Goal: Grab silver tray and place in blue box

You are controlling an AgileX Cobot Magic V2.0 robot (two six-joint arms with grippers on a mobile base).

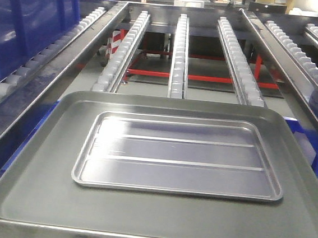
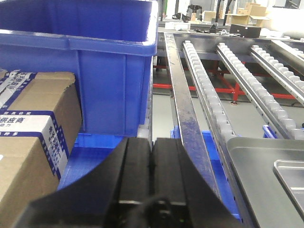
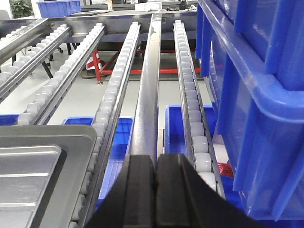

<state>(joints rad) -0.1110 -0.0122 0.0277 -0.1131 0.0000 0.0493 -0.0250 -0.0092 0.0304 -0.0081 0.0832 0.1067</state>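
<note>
I'm looking along roller rails [image 1: 179, 53] running away over a grey floor. The blue box [image 2: 95, 71] is standing at the left, just outside the outer rail, with cardboard cartons [image 2: 33, 123] just beside it. The grey tray [image 1: 40, 181] is lying across the near rails, and the silver tray [image 1: 178, 154] is sitting flat inside it, about centred. The left gripper [image 2: 152, 145] and right gripper [image 3: 156, 161] are hanging with fingers pressed together, holding nothing, off the trays' sides.

The silver tray [image 1: 178, 177] shines, striped by two ridges — larger tray [image 1: 27, 196] dull grey, blue box [image 2: 109, 80] deep blue.
</note>
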